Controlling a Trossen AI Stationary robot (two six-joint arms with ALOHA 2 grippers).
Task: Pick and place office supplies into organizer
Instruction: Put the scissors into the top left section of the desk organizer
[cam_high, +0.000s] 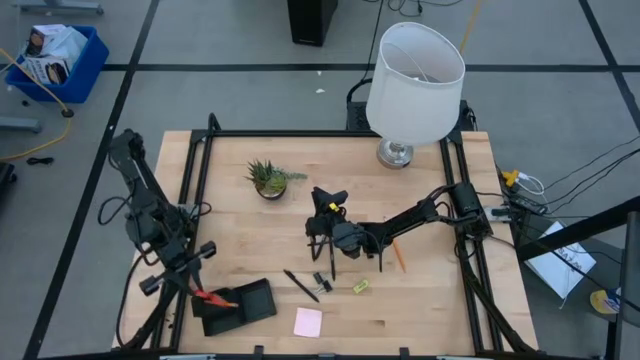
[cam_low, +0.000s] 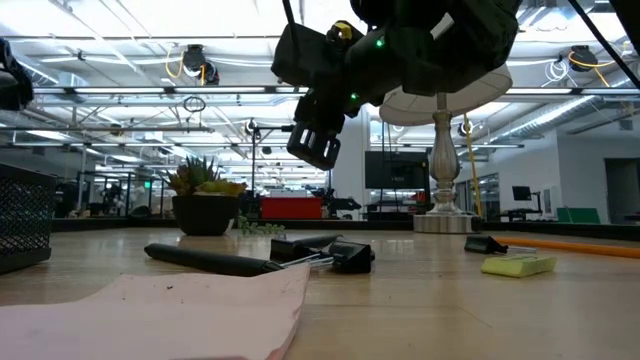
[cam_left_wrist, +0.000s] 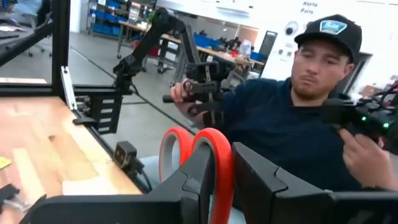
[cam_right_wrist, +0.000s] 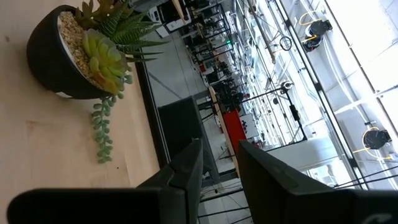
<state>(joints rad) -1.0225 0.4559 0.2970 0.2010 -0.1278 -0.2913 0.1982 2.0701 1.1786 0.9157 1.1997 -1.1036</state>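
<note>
My left gripper (cam_high: 203, 288) is at the near-left of the table, shut on red-handled scissors (cam_high: 218, 298) that reach over the black organizer (cam_high: 248, 303); the organizer's mesh wall (cam_low: 20, 220) shows in the low view. My right gripper (cam_high: 322, 202) hangs open above the table's middle (cam_low: 318, 148), pointing toward the potted plant, with nothing between its fingers (cam_right_wrist: 186, 171). A black pen, small black clips (cam_high: 322, 282), a yellow-green block (cam_high: 360, 286), an orange pencil (cam_high: 398, 256) and a pink pad (cam_high: 308, 321) lie flat on the wood. My left gripper pinches the scissors between its two fingers (cam_left_wrist: 186, 183) at the red handles (cam_left_wrist: 211, 155). The handle loops stick out past the fingertips. The blades are hidden behind the gripper. The scissors are lifted, with the red end over the organizer's left part.
A potted plant (cam_high: 268, 180) stands left of the table's middle, and a white-shaded lamp (cam_high: 412, 85) stands at the far edge. A black frame rail (cam_high: 195, 170) runs along the table's sides. A person in a dark cap (cam_left_wrist: 311, 93) sits beyond the near-left corner.
</note>
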